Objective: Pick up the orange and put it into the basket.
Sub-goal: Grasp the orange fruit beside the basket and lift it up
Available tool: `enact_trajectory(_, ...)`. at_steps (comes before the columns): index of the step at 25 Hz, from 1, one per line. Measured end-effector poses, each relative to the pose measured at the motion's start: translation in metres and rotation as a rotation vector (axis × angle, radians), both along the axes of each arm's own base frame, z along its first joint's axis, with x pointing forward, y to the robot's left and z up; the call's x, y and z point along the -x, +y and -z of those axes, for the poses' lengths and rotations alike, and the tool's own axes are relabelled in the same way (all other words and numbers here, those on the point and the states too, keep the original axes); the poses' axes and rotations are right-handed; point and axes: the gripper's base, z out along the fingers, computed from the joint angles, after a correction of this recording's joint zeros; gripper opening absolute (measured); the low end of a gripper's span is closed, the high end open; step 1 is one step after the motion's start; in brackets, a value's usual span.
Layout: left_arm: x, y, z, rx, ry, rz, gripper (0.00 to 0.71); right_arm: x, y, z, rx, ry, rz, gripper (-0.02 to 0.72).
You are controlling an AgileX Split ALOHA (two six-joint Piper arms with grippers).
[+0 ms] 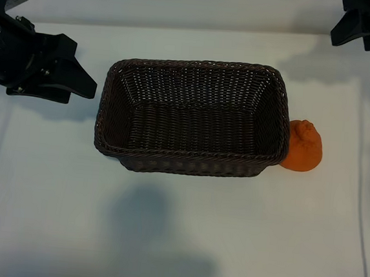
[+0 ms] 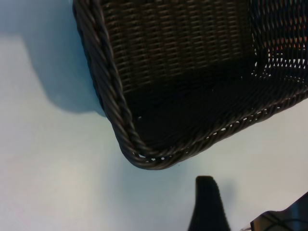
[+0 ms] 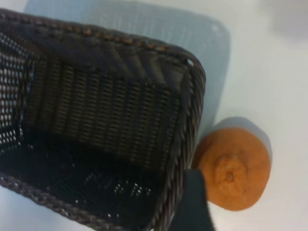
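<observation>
Right of the table's centre, orange [image 1: 303, 146] touches the empty basket [image 1: 109, 116] outside its right wall. Right gripper [image 1: 367, 25] hovers at far-right corner, jaws apart, gap width unreadable. Descend outboard, avoiding wicker. Left gripper [image 1: 67, 76] parked, spread.

The small rough-skinned orange fruit [image 1: 304, 147] is partly hidden behind the dark brown woven wicker basket [image 1: 190, 157] wall. Both grippers are cut off by the exterior view's edges; their fingertips stay visible there.
</observation>
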Motion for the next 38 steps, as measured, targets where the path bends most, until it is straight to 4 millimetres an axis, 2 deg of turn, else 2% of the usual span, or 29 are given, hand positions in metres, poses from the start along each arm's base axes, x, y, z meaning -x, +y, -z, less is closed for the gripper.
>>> enact_trajectory(4,0.0,0.0,0.0,0.0,-0.002,0.002,0.525,0.002,-0.002,0.001,0.028,0.018,-0.011,0.589)
enact_trajectory(13,0.0,0.0,0.0,0.0,-0.003,0.004,0.525,0.003,-0.004,0.007,0.057,0.063,-0.023,0.527)
enact_trajectory(33,0.0,0.0,0.0,-0.001,-0.007,0.01,0.525,-0.023,-0.005,0.073,0.043,0.262,-0.027,0.526)
enact_trajectory(38,0.0,0.0,0.0,-0.001,-0.007,0.01,0.525,-0.028,0.005,0.088,0.063,0.299,-0.061,0.526)
